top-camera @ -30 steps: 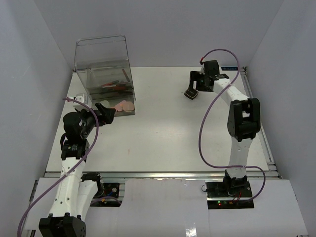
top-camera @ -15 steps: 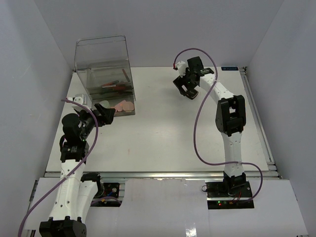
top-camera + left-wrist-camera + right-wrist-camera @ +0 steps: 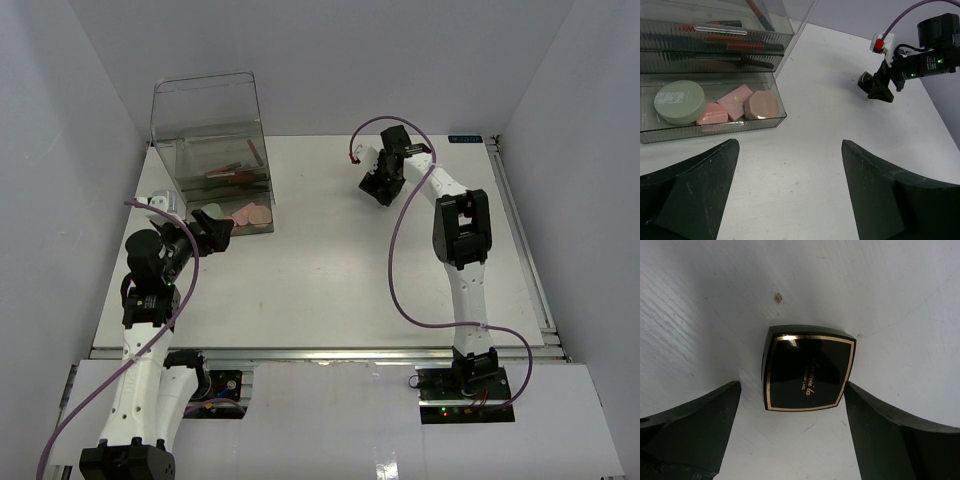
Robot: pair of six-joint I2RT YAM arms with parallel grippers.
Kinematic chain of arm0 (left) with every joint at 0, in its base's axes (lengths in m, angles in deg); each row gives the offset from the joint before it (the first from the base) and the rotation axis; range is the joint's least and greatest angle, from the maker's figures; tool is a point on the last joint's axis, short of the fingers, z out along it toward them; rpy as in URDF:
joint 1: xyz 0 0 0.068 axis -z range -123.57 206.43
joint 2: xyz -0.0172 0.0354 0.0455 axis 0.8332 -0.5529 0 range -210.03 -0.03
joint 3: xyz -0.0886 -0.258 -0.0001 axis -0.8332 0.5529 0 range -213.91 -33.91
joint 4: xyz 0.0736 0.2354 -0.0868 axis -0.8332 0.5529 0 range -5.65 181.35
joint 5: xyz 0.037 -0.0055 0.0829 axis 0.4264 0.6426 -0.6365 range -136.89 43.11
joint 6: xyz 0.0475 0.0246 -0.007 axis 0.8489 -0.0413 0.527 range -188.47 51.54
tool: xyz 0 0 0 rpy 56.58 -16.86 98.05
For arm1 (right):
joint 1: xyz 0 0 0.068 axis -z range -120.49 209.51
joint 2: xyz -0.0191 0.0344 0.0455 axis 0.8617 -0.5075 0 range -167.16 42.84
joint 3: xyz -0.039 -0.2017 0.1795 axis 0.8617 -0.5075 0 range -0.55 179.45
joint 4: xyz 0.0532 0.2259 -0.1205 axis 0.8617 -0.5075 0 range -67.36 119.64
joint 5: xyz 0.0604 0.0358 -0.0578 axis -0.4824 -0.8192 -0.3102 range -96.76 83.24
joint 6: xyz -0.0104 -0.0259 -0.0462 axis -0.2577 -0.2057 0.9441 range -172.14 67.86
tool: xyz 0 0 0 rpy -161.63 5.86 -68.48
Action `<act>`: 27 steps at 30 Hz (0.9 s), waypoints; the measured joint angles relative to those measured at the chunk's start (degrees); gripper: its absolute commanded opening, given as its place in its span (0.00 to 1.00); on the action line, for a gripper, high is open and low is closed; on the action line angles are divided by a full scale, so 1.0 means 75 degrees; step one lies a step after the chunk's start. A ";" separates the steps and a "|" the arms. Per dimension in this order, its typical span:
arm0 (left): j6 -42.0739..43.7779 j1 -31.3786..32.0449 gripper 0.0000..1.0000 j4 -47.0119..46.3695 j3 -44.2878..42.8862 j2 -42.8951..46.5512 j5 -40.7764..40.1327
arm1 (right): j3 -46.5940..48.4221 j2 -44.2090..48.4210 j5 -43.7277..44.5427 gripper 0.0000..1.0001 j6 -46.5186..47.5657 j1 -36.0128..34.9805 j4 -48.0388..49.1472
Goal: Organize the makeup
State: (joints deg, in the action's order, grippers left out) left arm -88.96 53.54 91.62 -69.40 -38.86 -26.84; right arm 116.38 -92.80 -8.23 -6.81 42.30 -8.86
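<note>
A black square compact with a gold border lies flat on the white table. My right gripper is open and straddles it, one finger on each side, the right fingertip close to its edge. From above, that gripper sits at the back centre and covers the compact. My left gripper is open and empty over bare table, just in front of the open bottom drawer. That drawer holds a grey-green round jar, two pink square compacts and a pink disc. Red-and-black sticks fill the upper drawers.
The tall clear drawer box stands at the back left, its bottom drawer pulled out toward the left gripper. White walls enclose the table on three sides. The right arm's purple cable loops over the table's right half.
The right arm swung left from the back right and its open gripper came down over the black compact. The left arm stayed still.
</note>
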 measured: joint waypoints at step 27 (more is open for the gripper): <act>0.0003 0.0000 0.94 0.0000 0.0003 -0.0009 -0.0003 | 0.1289 -0.0843 -0.1258 0.85 0.0314 0.0638 -0.0464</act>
State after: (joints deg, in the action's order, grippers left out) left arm -88.93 53.54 91.62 -69.38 -38.92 -26.86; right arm 126.04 -99.13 -17.67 -4.45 47.09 -12.34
